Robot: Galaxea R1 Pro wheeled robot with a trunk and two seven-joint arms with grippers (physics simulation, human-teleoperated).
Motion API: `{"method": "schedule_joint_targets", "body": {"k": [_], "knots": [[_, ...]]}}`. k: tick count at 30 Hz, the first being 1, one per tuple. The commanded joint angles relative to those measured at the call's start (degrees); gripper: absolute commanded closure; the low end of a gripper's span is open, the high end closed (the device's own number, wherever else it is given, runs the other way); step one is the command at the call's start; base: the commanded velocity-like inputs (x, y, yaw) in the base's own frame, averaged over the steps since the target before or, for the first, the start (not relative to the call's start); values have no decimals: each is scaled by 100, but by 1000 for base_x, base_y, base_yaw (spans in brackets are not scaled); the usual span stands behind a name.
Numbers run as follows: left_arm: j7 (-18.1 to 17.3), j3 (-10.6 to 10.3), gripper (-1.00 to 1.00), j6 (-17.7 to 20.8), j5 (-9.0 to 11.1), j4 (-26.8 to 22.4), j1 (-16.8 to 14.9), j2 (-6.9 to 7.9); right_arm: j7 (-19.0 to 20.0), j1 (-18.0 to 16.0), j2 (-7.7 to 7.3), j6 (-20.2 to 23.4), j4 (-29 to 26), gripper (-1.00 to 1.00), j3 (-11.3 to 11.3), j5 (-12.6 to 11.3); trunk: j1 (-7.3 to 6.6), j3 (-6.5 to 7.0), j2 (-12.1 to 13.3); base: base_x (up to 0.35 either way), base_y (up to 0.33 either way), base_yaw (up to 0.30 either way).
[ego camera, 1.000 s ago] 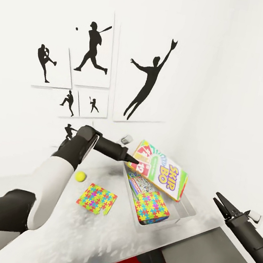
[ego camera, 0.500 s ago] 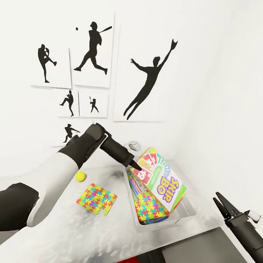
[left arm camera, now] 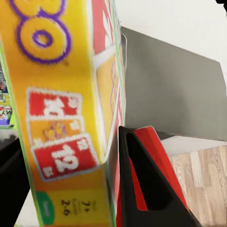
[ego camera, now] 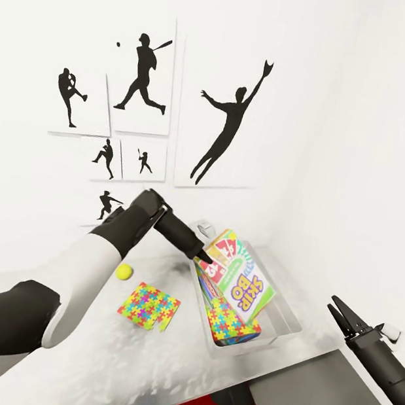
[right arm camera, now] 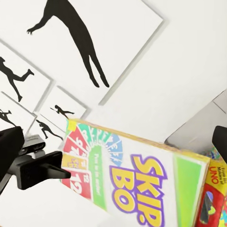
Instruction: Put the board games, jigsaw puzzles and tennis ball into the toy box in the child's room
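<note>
Lower now than a second ago, the white-faced printed "Skip-Bo" board game box [ego camera: 239, 282], pinched between the left gripper [ego camera: 205, 257] jaws, tilts into the light-grey toy box [ego camera: 288, 320]; the right gripper [ego camera: 341, 313] stands slightly parted and empty.

Child's bedroom, judging by black sports silhouette pictures [ego camera: 144, 79] on white walls, toy box [ego camera: 288, 320] of games, puzzle [ego camera: 149, 306] on desk [ego camera: 134, 363].

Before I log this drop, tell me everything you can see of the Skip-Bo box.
The Skip-Bo box is a flat printed cardboard box, white-faced with purple lettering, a coloured fan, a green edge and red number cards. It is tilted steeply on edge, its lower end inside the toy box. The left gripper is shut on its corner.
</note>
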Motion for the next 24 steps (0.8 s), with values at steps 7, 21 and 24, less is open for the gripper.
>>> {"method": "schedule_joint_targets", "body": {"k": [7, 21, 24], "knots": [[-45, -269, 100, 51, -83, -44, -6, -3, 9, -6, 7, 28, 0, -100, -1, -6, 3, -12, -12, 0, 0, 0], [147, -300, 100, -230, -87, -48, -53, -3, 8, -6, 24, 28, -7, -100, 0, -6, 3, -11, -12, 0, 0, 0], [193, -300, 100, -258, -80, -48, -211, -3, 9, -6, 33, 32, -16, -100, -1, -6, 3, -6, -12, 0, 0, 0]]}}
